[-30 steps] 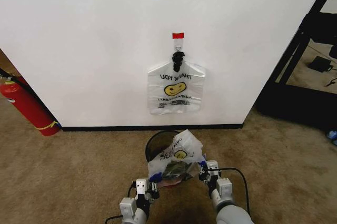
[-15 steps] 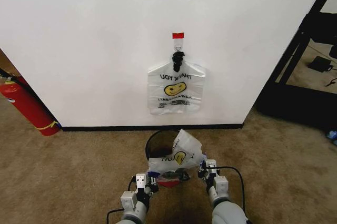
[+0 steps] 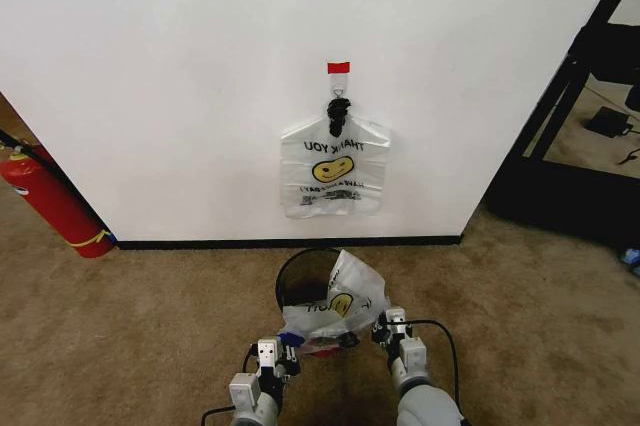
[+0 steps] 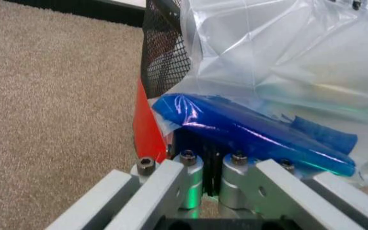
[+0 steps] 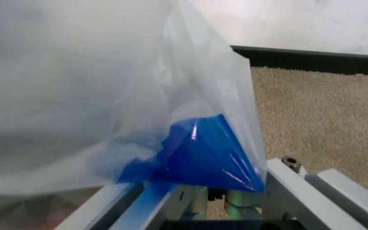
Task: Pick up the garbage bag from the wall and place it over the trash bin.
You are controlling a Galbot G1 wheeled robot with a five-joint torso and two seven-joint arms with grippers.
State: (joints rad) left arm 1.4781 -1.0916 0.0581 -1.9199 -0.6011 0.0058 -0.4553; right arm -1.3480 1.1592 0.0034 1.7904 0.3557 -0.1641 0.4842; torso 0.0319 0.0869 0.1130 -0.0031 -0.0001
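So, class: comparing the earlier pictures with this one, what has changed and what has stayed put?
Both grippers, left and right, have drawn nearer the robot and lower, still clamping the translucent white smiley plastic bag, pulling it down over the round black mesh bin. The second smiley bag on the white wall and the red fire extinguisher stayed put.

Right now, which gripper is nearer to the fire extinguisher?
Left. The left gripper holds the garbage bag on the side toward the fire extinguisher; the right gripper holds the far side.

Garbage bag (image 3: 335,304) over trash bin (image 3: 300,276), seemingly between both pincers.
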